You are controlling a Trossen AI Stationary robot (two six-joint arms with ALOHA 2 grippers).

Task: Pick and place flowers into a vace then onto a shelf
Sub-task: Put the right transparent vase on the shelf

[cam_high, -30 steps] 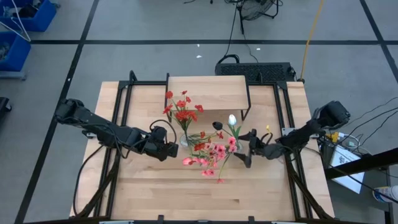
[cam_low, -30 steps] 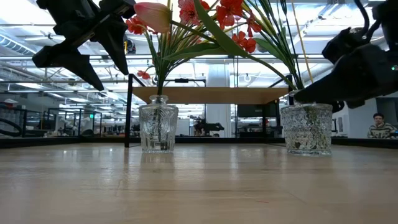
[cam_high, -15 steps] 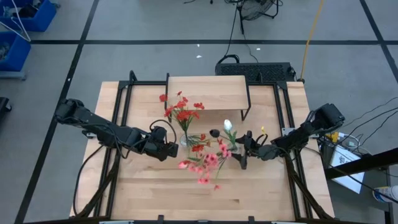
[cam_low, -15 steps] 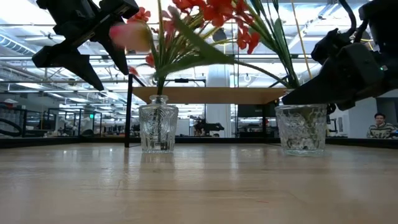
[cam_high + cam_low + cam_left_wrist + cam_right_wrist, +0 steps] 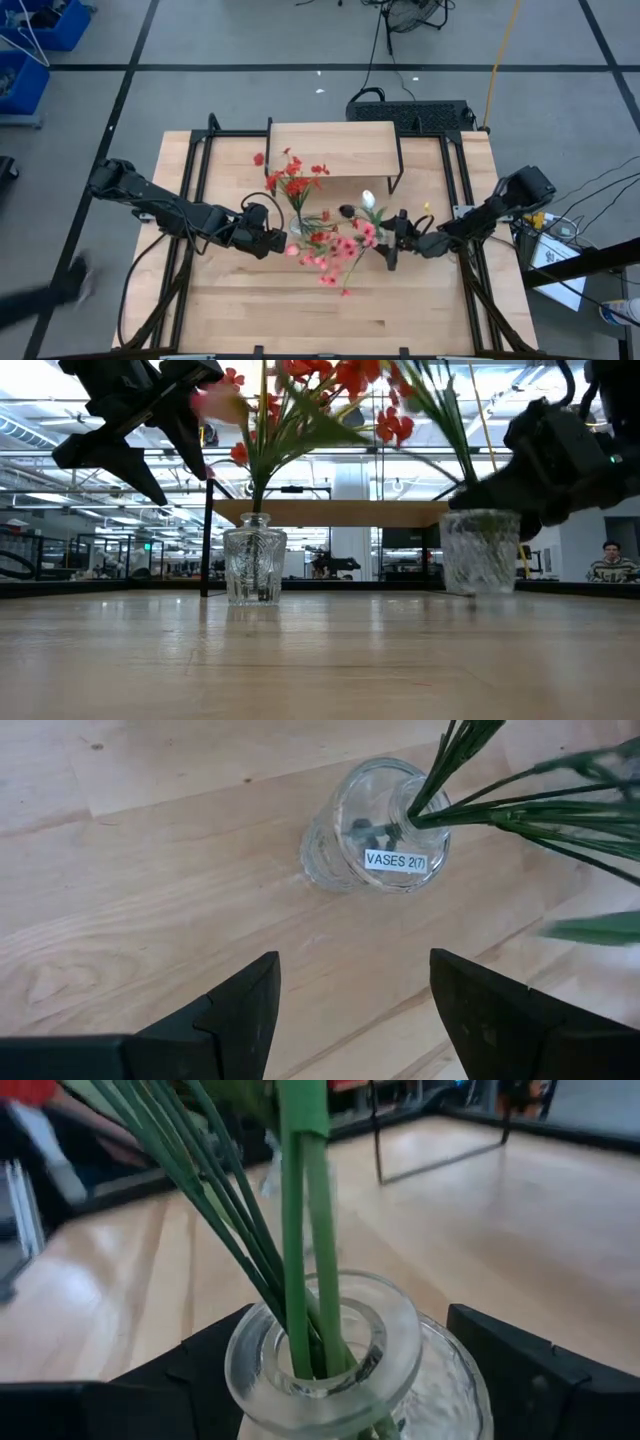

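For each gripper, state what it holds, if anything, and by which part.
The right gripper holds a glass vase of flowers by its body, lifted off the table. The left gripper holds nothing.

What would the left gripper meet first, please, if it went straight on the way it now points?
Most likely the glass vase holding the red flowers: the left gripper is open and aimed at it over bare tabletop. Its height is hard to judge, so it might meet the stems instead.

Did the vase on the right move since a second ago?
Yes. The right vase has slid toward the other vase, held between the fingers of the right claw, and now sits just off the table.
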